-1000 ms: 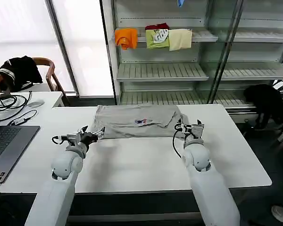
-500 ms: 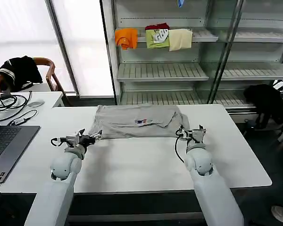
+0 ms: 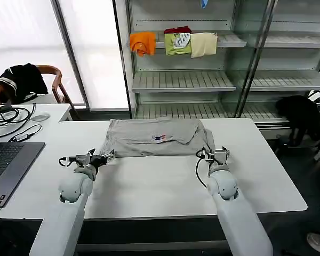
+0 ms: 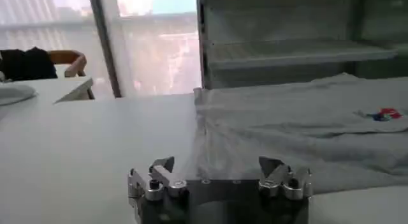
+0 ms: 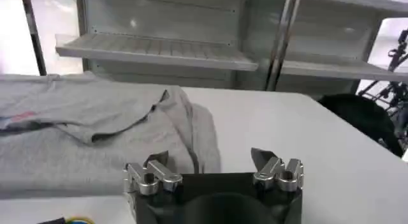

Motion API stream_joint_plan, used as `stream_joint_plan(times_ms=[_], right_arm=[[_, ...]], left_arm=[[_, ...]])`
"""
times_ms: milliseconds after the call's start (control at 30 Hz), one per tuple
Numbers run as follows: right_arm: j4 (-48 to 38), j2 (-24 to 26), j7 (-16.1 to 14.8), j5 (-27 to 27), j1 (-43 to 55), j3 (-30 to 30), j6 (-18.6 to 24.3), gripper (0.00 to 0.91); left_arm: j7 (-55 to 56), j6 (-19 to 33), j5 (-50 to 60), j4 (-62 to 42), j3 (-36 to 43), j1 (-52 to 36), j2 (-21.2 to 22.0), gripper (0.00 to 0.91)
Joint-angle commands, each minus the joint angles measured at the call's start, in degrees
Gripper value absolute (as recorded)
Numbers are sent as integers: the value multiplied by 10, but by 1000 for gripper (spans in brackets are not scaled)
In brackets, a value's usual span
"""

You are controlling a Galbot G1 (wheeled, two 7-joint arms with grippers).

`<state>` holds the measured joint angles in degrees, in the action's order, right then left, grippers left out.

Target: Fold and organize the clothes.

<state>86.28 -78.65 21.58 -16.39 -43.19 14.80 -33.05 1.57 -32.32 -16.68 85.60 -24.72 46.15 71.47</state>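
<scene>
My left gripper (image 3: 108,155) sits low, arm reaching forward, fingers spread apart. My right gripper (image 3: 217,153) is low too, arm reaching forward, fingers spread apart and holding nothing.

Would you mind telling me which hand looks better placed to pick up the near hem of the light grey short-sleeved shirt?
Probably either: the left hand and the right hand both sit open at the shirt's near corners.

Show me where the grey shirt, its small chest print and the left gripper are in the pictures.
grey shirt (image 3: 144,143): head view, on the plain cloth left of the print.
chest print (image 3: 160,138): head view, on the small multicolour mark.
left gripper (image 4: 220,171): left wrist view, midway between its fingertips.
</scene>
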Motion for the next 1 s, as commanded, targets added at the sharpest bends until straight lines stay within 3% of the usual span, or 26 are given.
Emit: stream_joint_plan(times_ms=[33, 67, 100, 133, 700, 1000], right_arm=[[-8, -1, -2, 1, 0, 0, -1, 786], [-9, -2, -2, 2, -1, 0, -1, 544], [-10, -4, -2, 2, -1, 0, -1, 373], [-11, -5, -2, 1, -2, 1, -1, 20], [-15, -18, -8, -8, -14, 5, 0, 0], [58, -2, 4, -30, -29, 14, 0, 0]], left_arm=[[-1, -1, 1, -13, 3, 2, -2, 433], [-1, -1, 1, -13, 3, 3, -2, 222], [-1, -1, 1, -13, 3, 4, -3, 131], [-1, -1, -1, -12, 2, 5, -3, 50], [-8, 3, -6, -5, 6, 35, -7, 20], [-4, 4, -18, 47, 5, 47, -16, 10]])
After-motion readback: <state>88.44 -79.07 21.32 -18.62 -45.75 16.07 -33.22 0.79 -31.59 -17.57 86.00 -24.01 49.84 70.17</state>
